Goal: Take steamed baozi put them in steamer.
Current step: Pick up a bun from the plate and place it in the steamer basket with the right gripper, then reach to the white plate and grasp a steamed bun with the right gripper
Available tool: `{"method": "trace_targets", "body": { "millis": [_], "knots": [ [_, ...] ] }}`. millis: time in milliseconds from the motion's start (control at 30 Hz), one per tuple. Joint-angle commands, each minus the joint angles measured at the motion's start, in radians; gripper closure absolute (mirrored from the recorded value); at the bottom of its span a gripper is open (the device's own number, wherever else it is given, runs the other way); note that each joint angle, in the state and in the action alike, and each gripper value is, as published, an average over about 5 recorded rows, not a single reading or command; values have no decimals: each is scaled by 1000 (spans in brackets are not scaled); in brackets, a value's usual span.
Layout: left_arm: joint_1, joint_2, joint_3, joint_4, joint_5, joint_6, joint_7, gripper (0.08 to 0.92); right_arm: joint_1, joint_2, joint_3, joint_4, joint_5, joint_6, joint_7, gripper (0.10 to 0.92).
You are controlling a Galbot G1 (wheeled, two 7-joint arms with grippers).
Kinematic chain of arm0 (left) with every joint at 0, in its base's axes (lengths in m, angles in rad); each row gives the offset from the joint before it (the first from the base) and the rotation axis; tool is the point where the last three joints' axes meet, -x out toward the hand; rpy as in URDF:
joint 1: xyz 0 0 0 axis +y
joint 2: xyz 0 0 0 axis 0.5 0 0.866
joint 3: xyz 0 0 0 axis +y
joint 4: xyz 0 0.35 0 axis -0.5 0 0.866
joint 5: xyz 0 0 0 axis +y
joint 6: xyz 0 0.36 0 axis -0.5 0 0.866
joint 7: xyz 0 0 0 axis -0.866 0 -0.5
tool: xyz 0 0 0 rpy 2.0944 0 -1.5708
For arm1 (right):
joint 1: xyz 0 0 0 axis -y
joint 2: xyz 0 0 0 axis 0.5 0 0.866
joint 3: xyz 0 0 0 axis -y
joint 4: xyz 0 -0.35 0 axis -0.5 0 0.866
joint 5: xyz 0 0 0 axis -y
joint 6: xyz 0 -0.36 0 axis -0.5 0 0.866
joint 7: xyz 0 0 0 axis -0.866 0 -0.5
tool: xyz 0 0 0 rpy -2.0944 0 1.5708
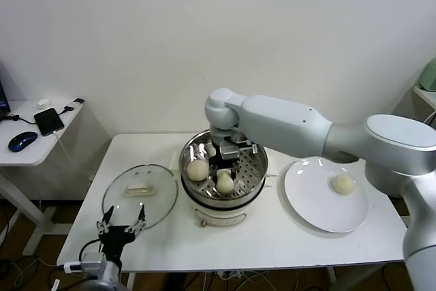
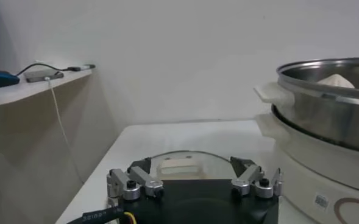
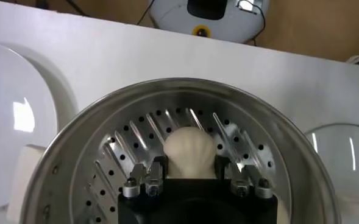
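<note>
The steamer (image 1: 223,168) stands mid-table between the glass lid (image 1: 139,192) and the white plate (image 1: 325,195); the right gripper (image 1: 230,157) is down inside it, jaws spread to either side of a baozi (image 3: 189,152) resting on the perforated tray, apparently a placing step, with two more buns in the pot. One baozi (image 1: 343,183) remains on the plate, so the next move likely calls for a straight lift clear of the rim, then a reach to it. The buns are round domes, crowns up, no clear long axis; left gripper (image 1: 121,227) idles open near the table's front edge.
</note>
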Motion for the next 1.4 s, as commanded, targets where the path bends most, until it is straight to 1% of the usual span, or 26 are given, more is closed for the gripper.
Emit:
{"method": "trace_targets", "body": {
  "millis": [33, 200, 267, 367, 533, 633, 733, 800, 867, 967, 1033, 1133, 1167, 1267, 1400],
  "knots": [
    [-1, -28, -1, 1, -8, 0, 0, 177, -26, 12, -1, 8, -5, -19, 1, 499],
    [-5, -28, 0, 2, -11, 1, 1, 177, -10, 8, -16, 21, 48, -70, 0, 499],
    [-6, -28, 1, 2, -11, 2, 1, 177, -4, 5, -20, 24, 65, -93, 2, 487],
    [-6, -28, 2, 3, -11, 2, 1, 177, 7, -6, -20, 28, 87, -124, 5, 426],
    [-5, -28, 1, 2, -10, 2, 1, 177, 34, -46, 13, 21, 81, -147, -3, 257],
    [-7, -29, 4, 1, -8, 4, 1, 177, 49, -82, 55, 4, 66, -155, -3, 212],
    [-6, -30, 7, -1, -6, 4, 2, 177, 65, -132, 117, -12, 59, -193, -8, 204],
    [-4, -30, 7, -5, -5, 5, 4, 177, 77, -176, 158, -17, 67, -270, -27, 203],
    [-2, -29, 7, -10, -6, 7, 9, 177, 89, -225, 191, -20, 87, -384, -55, 203],
    [0, -27, 6, -16, -14, 11, 18, 177, 108, -313, 217, -22, 145, -597, -82, 202],
    [-1, -25, 6, -18, -25, 16, 23, 177, 114, -375, 220, -21, 183, -759, -75, 203],
    [-4, -23, 6, -20, -42, 24, 29, 177, 110, -450, 225, -20, 196, -988, -59, 203],
    [-3, -22, 6, -23, -47, 26, 31, 177, 104, -470, 232, -25, 183, -1043, -58, 203],
    [2, -16, 6, -30, -58, 32, 37, 177, 75, -520, 263, -52, 132, -1115, -60, 202],
    [4, -14, 6, -33, -66, 40, 44, 177, 23, -582, 301, -76, 74, -1114, -56, 203]
  ]
}}
